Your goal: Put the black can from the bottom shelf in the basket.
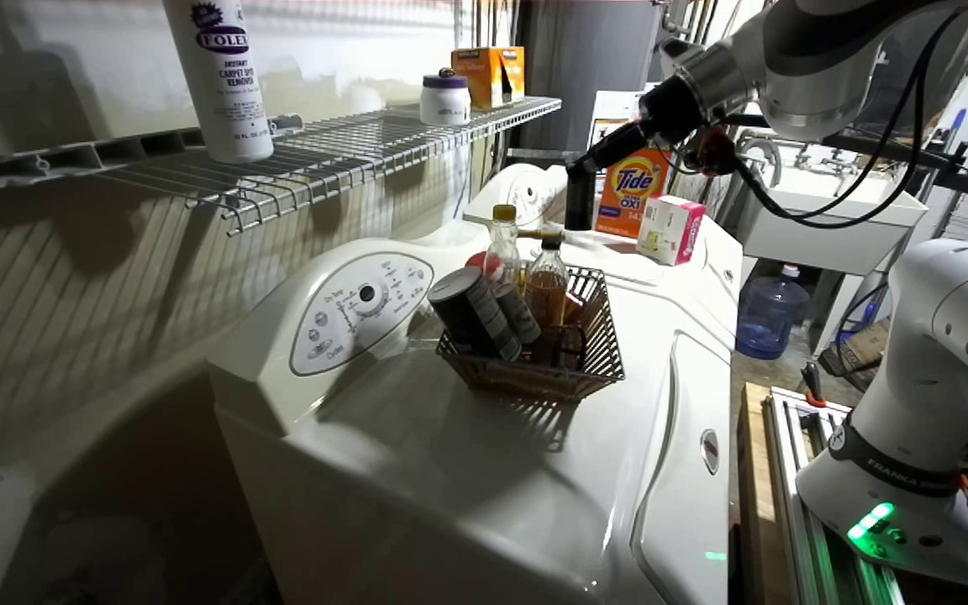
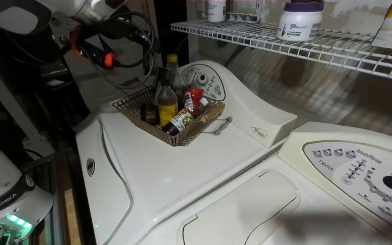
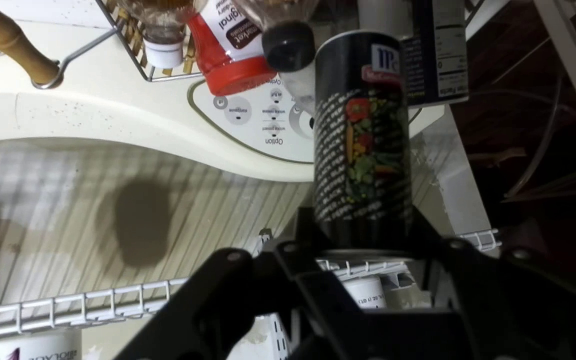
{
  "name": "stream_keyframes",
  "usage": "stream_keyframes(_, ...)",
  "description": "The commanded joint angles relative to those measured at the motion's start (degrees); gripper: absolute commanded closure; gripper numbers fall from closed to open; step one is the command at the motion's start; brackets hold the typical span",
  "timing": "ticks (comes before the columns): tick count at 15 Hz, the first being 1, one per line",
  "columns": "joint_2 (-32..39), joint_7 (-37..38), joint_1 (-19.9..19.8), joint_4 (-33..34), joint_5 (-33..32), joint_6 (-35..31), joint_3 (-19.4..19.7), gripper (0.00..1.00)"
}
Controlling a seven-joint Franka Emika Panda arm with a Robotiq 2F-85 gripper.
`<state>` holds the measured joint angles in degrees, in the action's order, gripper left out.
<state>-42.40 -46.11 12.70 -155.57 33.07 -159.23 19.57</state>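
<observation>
My gripper [image 1: 582, 168] is shut on the black can [image 3: 363, 135], which has a vegetable picture on its label. The fingers [image 3: 363, 227] hold the can near one end. In an exterior view the can [image 1: 579, 202] hangs about upright below the gripper. The brown metal basket [image 1: 534, 388] stands on the white machine, and shows in both exterior views [image 2: 145, 131]. The gripper and can appear above the basket, apart from it. In the wrist view the can covers part of the basket's contents. In an exterior view the can is dark and hard to make out.
The basket holds several bottles, a red-capped bottle [image 2: 193, 97] and a dark canister [image 1: 476, 315]. A white wire shelf [image 1: 383, 151] on the wall bears a white bottle [image 1: 228, 92] and a purple-lidded jar [image 1: 445, 99]. A Tide box [image 1: 631, 192] and a pink-white box [image 1: 670, 229] stand behind.
</observation>
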Motion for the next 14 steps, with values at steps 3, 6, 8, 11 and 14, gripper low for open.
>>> stream_keyframes(3, 0.45, -0.42, -1.49, -2.03, -1.16, 1.0, 1.18, 0.8)
stream_keyframes(6, 0.78, -1.25, -1.81, -2.47, -1.02, 0.76, 1.88, 0.8)
stream_keyframes(8, 1.2, -1.9, -1.98, -2.48, -0.63, 0.78, 2.55, 0.8)
stream_keyframes(11, 1.48, -3.08, -2.0, -2.52, -0.43, 1.43, 3.83, 0.8)
stream_keyframes(14, 2.04, -4.23, -1.82, -2.54, -0.2, 1.11, 5.22, 0.8)
